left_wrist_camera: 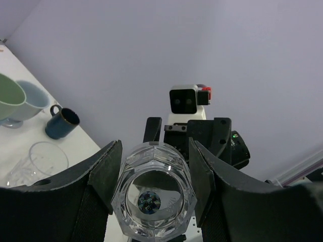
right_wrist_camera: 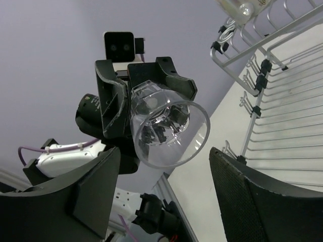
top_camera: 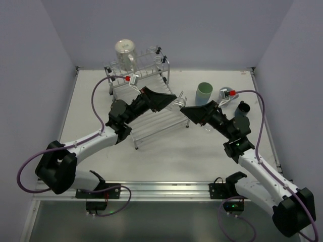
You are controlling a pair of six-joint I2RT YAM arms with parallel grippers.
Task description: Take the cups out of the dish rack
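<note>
My left gripper [top_camera: 170,100] is shut on a clear glass [top_camera: 178,104] and holds it sideways in the air above the right end of the silver wire dish rack [top_camera: 151,121]. In the left wrist view the glass [left_wrist_camera: 154,199] sits base-first between the dark pads [left_wrist_camera: 103,176]. My right gripper [top_camera: 186,112] is open, facing the left one. In the right wrist view the glass's open mouth [right_wrist_camera: 169,128] points at the gap between my open fingers [right_wrist_camera: 96,194], just outside them and not touching. A pale grey mug [top_camera: 124,50] stands at the rack's back rail.
To the right of the rack on the white table stand a pale green tumbler [top_camera: 204,93], a light blue tumbler [top_camera: 227,95], a dark blue mug [top_camera: 244,108] and another clear glass [top_camera: 208,127]. These also show in the left wrist view [left_wrist_camera: 48,157]. Grey walls enclose the table.
</note>
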